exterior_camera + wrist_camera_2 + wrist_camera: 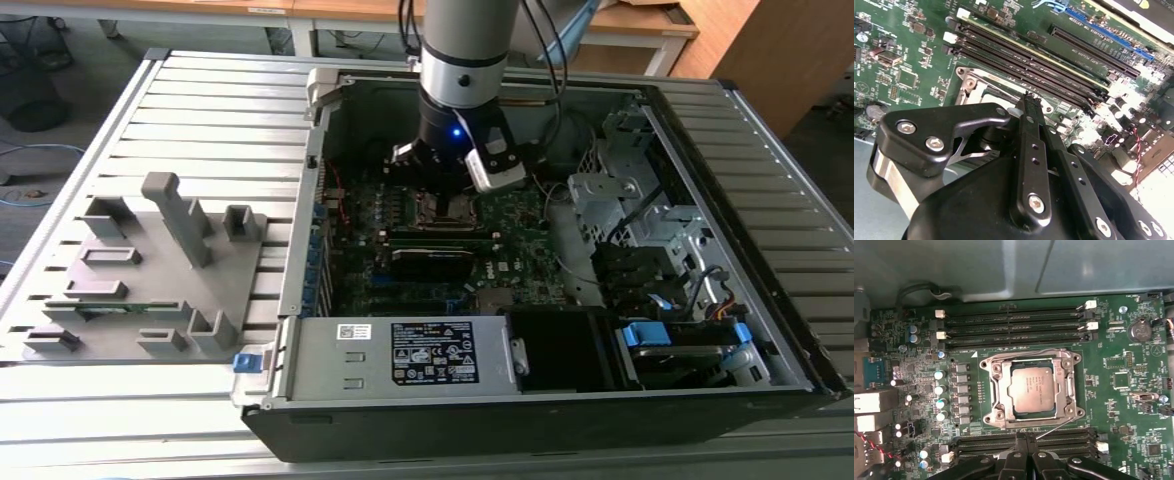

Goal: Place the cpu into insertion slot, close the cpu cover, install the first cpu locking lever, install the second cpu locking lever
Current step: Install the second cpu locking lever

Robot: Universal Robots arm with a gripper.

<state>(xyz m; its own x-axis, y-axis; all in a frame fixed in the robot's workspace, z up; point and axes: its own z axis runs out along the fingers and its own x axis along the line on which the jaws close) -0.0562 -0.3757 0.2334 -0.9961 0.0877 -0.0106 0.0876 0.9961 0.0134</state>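
You see the arm [465,60] coming straight down from the upper middle of the exterior view into the open computer case [534,400], its wrist held vertical over the green motherboard [521,225]. The gripper [447,165] hangs just above the insertion slot [447,212], which sits a little right of the frame's centre, above the long black memory slots [434,240]. In the first wrist view the cpu [1030,388] lies flat in the slot [991,390] at the middle of the frame, with the cpu cover [1070,390] folded down around it so the chip's grey top shows through its window. A thin locking lever [1059,426] runs at a slant from the socket's lower right corner towards the fingertips [1024,440] at the bottom edge; whether it is latched you probably cannot judge from this angle. The fingers [1030,145] are pressed together with nothing between them, as the second wrist view shows from behind, their tip over the socket's corner. At the left of the exterior view a grey fixture tray [134,290] rests on the slatted table [200,110], well apart from the arm.
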